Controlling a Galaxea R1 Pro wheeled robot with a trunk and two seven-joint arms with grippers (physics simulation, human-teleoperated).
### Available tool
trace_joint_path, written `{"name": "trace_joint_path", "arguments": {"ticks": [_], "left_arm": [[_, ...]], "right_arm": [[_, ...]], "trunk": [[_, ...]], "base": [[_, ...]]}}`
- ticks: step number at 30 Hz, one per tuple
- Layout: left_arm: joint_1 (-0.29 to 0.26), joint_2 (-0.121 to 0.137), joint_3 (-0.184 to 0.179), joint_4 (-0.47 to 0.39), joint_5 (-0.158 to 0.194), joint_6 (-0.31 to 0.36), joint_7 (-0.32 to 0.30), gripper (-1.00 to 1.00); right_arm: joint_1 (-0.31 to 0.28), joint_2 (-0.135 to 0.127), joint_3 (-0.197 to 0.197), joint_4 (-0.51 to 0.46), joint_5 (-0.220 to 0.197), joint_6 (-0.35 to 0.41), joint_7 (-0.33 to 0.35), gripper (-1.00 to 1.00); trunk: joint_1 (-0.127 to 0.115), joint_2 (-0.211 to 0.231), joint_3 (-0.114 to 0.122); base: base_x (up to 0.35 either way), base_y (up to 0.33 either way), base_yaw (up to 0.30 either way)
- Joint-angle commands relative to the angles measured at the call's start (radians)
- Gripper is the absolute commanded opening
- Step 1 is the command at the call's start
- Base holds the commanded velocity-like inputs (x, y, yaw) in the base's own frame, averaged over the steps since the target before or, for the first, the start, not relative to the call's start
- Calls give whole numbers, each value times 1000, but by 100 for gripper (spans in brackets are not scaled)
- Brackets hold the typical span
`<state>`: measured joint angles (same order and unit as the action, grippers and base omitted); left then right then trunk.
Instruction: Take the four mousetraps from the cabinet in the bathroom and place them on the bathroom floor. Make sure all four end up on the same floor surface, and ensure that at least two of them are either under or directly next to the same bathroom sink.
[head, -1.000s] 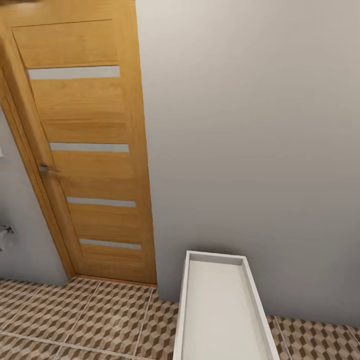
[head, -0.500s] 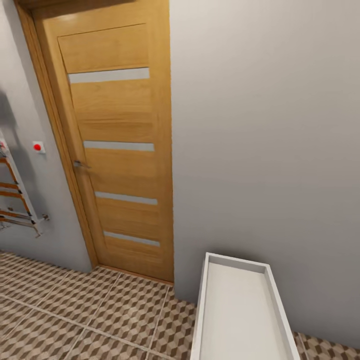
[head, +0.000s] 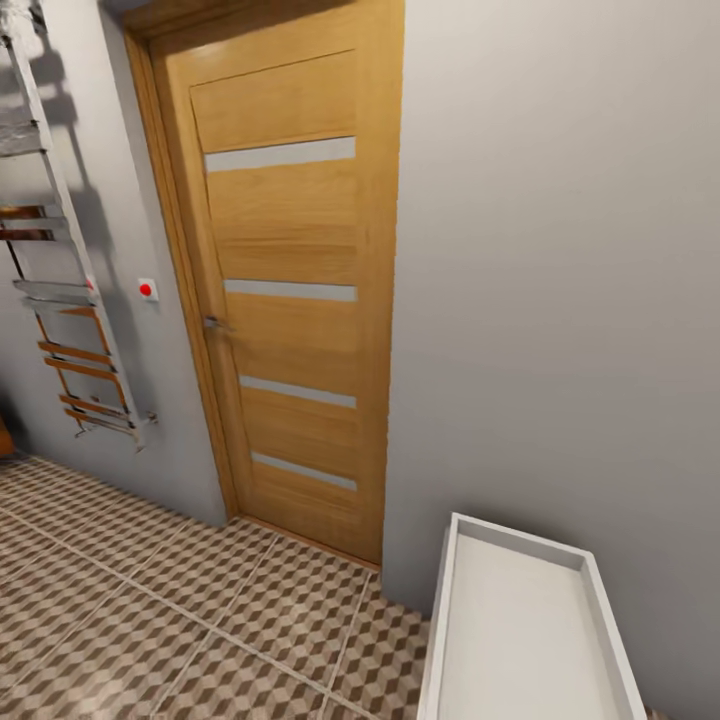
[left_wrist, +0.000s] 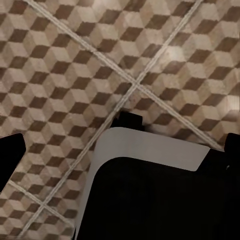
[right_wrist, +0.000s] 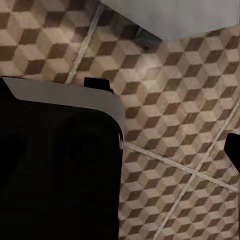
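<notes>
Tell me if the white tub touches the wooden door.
Apart. The head view shows a strip of grey wall between the door and the tub.

Open tiles left, wall and tray right

I see bare cube-patterned brown and beige tiled floor open ahead-left; the closed orange-brown wooden door, plain grey wall, white rectangular tray-like unit and metal wall rack bound it.
</notes>
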<state>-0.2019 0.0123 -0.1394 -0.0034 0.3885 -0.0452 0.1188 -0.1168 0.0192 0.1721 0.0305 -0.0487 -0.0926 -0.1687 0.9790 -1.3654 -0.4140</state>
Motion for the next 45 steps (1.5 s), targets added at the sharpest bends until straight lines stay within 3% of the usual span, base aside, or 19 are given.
{"name": "trace_joint_path", "arguments": {"ticks": [1, 45], "left_arm": [[-1, 0, -8, 0, 8, -2, 2, 100], [-1, 0, -9, 0, 7, -5, 2, 100]], "right_arm": [[-1, 1, 7, 3, -5, -6, -3, 100], [-1, 1, 7, 3, -5, -7, -3, 100]], "trunk": [[0, -1, -1], [0, -1, -1]], "base": [[0, 0, 279], [0, 0, 279]]}}
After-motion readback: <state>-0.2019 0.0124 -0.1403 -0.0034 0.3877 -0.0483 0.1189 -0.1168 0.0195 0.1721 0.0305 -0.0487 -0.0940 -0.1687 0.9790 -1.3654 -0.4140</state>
